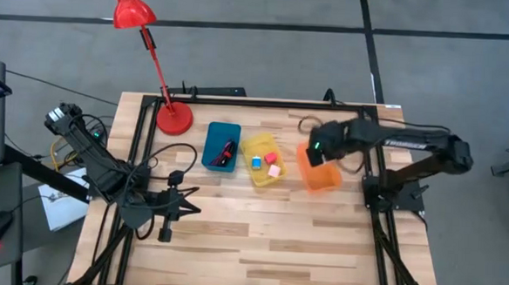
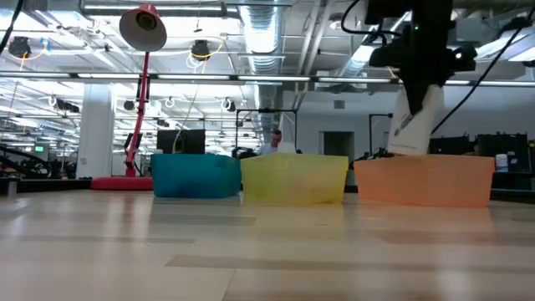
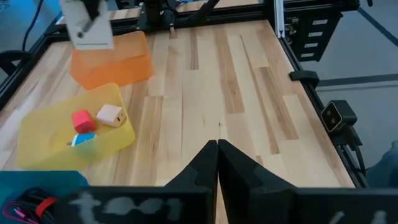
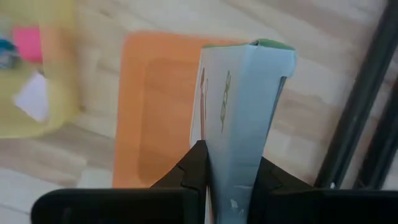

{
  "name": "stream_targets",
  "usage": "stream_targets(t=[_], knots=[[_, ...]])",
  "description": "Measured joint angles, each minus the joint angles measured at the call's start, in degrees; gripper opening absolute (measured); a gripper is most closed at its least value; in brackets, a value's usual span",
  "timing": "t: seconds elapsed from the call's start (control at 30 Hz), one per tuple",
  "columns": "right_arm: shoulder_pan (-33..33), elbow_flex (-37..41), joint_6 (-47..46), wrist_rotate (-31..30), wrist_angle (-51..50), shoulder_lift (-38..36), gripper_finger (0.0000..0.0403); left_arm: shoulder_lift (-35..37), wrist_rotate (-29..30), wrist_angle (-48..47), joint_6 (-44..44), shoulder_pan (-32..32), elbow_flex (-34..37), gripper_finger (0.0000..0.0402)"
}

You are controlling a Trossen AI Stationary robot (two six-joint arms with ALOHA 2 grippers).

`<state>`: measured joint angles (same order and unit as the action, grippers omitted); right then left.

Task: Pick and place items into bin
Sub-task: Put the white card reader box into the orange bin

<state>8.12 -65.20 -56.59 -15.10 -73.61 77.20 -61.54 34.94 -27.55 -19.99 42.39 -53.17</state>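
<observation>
The right claw [image 1: 317, 151] hangs over the orange bin [image 1: 321, 176] at the right end of a row of three bins on the wooden worktop [image 1: 258, 239], and its fingers are clamped on a white card [image 4: 239, 118] that stands upright between them, its upper part gripped and its lower part free above the bin's open mouth. From table height the card [image 2: 415, 121] shows just above the orange bin's rim [image 2: 424, 180], not yet inside. The middle, yellow bin [image 1: 265, 160] holds a red block [image 3: 83, 119], a pale pink block [image 3: 111, 115] and a light-blue block [image 3: 83, 139] lying close together. The blue bin [image 1: 221, 146] on the left holds a tangled bundle of black and pink cables with a red tie. The left claw [image 1: 164, 234] is held up above the worktop's left front, well apart from the bins, its fingers [image 3: 202, 168] pressed together with nothing between them. A red desk lamp [image 1: 175, 117] stands at the back left corner.
</observation>
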Motion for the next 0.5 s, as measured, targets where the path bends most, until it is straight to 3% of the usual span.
stream_targets(t=[0.13,0.23,0.4,0.5], knots=[[6.9,0.4,8.1,8.4,6.0,-4.0,0.0047,0.0,0.0,0.0,0.0,0.0,0.0,0.0000],[7.9,3.9,11.7,14.7,11.2,-4.2,0.0046,0.0,0.0,-0.3,0.0,0.0,0.0,0.0000],[8.1,11.4,10.6,14.9,10.5,-1.7,0.0046,0.0,0.3,-0.1,0.1,0.0,0.0,0.0000],[8.7,13.8,12.6,17.7,18.6,-2.0,0.0047,0.0,0.3,-0.1,0.1,0.0,0.0,0.0000]])
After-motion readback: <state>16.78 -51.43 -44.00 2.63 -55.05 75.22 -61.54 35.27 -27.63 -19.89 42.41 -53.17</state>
